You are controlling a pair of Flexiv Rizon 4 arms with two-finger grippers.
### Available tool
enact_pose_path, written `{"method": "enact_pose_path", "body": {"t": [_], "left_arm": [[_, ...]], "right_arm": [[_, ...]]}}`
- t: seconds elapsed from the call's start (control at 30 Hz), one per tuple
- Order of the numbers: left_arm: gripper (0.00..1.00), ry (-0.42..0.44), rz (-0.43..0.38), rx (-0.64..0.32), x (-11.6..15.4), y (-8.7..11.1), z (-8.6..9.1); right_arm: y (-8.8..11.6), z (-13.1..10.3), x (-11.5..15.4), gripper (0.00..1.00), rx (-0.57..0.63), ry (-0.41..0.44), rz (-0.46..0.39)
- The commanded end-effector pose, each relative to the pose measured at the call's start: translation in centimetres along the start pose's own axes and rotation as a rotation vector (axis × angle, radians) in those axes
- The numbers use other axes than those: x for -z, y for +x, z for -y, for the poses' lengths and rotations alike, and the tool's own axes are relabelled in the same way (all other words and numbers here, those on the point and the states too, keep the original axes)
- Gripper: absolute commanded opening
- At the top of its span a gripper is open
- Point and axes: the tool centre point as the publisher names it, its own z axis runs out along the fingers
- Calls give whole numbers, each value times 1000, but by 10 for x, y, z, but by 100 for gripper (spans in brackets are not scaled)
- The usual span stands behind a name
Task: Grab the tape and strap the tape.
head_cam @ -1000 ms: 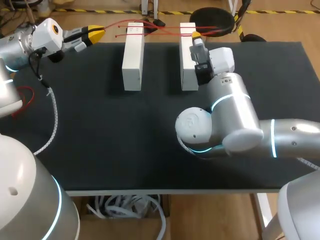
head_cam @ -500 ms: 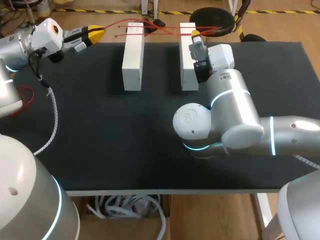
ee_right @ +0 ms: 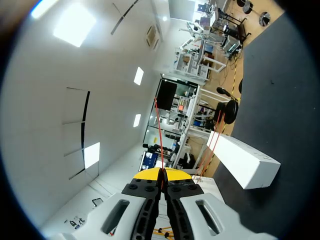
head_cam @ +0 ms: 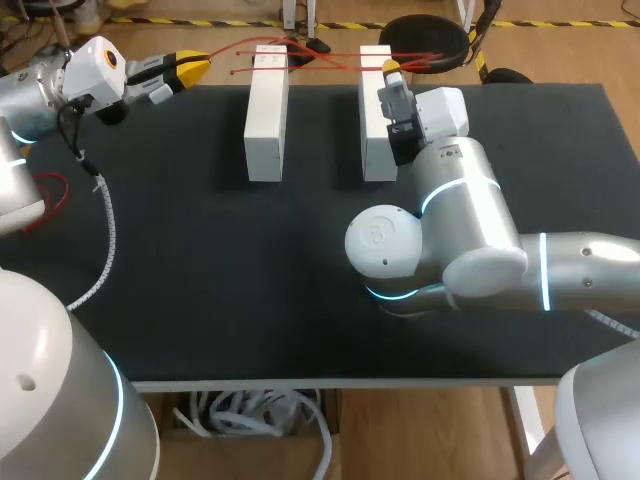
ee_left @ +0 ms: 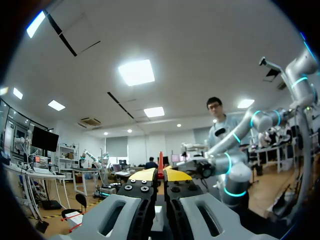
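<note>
Two white blocks (head_cam: pixel 266 115) (head_cam: pixel 375 125) stand side by side at the far part of the black table (head_cam: pixel 230 280). Thin red tape (head_cam: pixel 320 60) runs in several strands across their far ends. My left gripper (head_cam: pixel 198 64) is off the far left corner, level with the blocks' tops, shut on a red strand that shows between its yellow tips (ee_left: pixel 160 172). My right gripper (head_cam: pixel 392 69) is over the far end of the right block, shut on a red strand (ee_right: pixel 158 130) that runs ahead of its tips (ee_right: pixel 161 174). One white block (ee_right: pixel 247 162) lies beside it.
My right arm's big elbow (head_cam: pixel 385 245) and forearm (head_cam: pixel 470 230) lie low over the right half of the table. A white coiled cable (head_cam: pixel 105 235) hangs from my left arm along the left edge. Bare table lies in front of the blocks.
My right arm's elbow has shifted slightly left and its wrist has turned a little; the gripper stays at the right block's far end. The left arm has not moved.
</note>
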Motion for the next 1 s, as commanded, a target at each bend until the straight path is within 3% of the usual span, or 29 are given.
{"method": "enact_pose_path", "body": {"t": [0.03,0.43,0.83,1.0], "left_arm": [[0,1,-1,-1,0,0,-1],[0,1,-1,-1,0,0,-1],[0,-260,-43,33,5,5,3],[0,-446,-63,65,4,3,5]], "right_arm": [[3,-1,0,0,2,2,7],[3,-1,0,0,2,2,7],[3,-1,0,0,2,2,7],[3,-1,0,0,2,2,7]]}}
